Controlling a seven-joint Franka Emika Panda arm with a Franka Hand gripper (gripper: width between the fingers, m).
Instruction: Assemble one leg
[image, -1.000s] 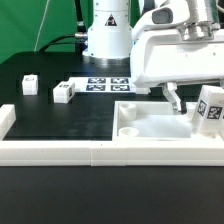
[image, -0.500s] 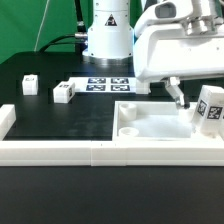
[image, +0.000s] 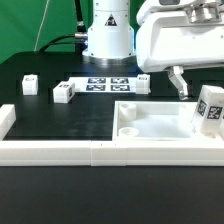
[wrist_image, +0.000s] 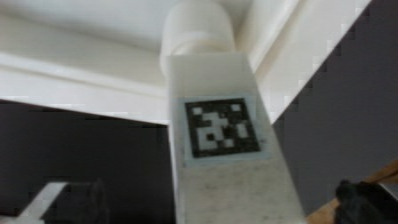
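White plastic, hard and light: that's the leg (image: 210, 108), just below the claw (wrist_image: 210, 199), lined up between its fingers (wrist_image: 50, 201), lower end at the tray (image: 150, 128) corner. The claw's spread wide, touching nothing! The leg's long axis runs nearly upright, leaning a little, top end pointing up at the claw, marker face turned outward. I'd judge it stiff, smooth and a bit slippery. Pinch the two side faces near the top, squarely, or it could twist.
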